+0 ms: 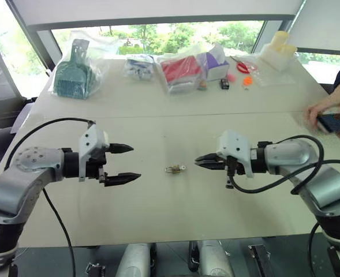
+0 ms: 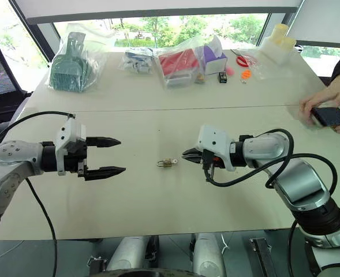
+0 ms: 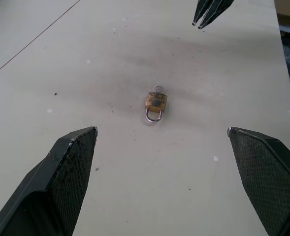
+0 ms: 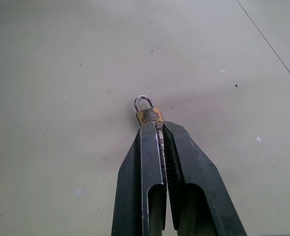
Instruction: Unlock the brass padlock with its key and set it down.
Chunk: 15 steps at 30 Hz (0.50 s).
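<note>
The brass padlock [image 1: 173, 169] lies flat on the pale table [image 1: 158, 213], midway between my two grippers. Its silvery shackle [image 3: 153, 116] points toward the left gripper, and a small silvery key [image 3: 157, 89] sticks out of its base toward the right one. My left gripper [image 1: 135, 161] hovers a short way left of the lock, open wide, with nothing between its fingers. My right gripper [image 1: 196, 160] is shut, its tips a little to the right of the key end and apart from it. In the right wrist view the shut right gripper [image 4: 154, 124] lines up with the lock [image 4: 149, 116].
Along the far side lie a bagged green brush [image 1: 74, 72], a bag with a red item [image 1: 181, 69], a purple box [image 1: 216, 60] and small colourful trinkets [image 1: 247, 81]. A person's hands hold a phone [image 1: 334, 121] at the right edge.
</note>
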Available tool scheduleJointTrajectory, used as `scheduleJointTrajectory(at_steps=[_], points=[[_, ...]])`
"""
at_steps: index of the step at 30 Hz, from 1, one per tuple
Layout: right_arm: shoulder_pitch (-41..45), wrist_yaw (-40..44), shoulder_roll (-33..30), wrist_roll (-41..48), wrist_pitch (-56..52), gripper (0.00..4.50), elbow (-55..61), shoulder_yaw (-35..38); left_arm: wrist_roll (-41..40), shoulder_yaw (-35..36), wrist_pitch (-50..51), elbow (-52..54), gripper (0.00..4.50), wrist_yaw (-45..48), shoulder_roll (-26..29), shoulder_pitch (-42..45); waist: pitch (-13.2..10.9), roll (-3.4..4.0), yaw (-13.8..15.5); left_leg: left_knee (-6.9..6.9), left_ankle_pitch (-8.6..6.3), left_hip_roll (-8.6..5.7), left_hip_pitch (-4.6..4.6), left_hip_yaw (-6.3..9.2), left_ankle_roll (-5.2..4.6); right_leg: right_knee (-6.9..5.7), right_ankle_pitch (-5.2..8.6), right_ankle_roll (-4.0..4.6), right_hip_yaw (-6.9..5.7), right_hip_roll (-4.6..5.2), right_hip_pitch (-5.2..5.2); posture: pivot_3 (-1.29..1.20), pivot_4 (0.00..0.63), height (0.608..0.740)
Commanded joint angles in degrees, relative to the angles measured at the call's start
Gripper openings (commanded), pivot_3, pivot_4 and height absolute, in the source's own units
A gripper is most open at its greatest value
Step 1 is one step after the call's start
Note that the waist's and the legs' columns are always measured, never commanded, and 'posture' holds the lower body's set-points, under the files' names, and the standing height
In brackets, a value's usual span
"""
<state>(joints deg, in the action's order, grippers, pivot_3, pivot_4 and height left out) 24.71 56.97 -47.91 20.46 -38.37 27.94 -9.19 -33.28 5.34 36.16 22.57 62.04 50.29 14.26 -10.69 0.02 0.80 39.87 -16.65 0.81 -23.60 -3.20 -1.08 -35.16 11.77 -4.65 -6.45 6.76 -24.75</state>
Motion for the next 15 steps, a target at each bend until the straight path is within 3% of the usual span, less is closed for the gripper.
scheduleJointTrajectory(at_steps=[1,15], points=[[0.6,-0.2,-0.2,0.2,0.7,0.15,0.6,1.2,0.0,0.1,-1.0,0.7,4.47,0.0,0.4,1.2,0.0,0.0,0.0,0.0,0.0,0.0,0.0,0.0,0.0,0.0,0.0,0.0,0.0,0.0,0.0,0.0,0.15,0.74],[0.8,1.2,-3.1,-2.3,4.0,0.15,-2.5,1.5,2.8,-2.4,-4.5,-1.1,4.47,-3.1,-3.9,2.7,0.0,-0.01,0.0,0.0,0.0,0.0,0.0,-0.01,0.0,-0.01,-0.02,-0.03,0.0,-0.01,0.0,0.0,0.15,0.74]])
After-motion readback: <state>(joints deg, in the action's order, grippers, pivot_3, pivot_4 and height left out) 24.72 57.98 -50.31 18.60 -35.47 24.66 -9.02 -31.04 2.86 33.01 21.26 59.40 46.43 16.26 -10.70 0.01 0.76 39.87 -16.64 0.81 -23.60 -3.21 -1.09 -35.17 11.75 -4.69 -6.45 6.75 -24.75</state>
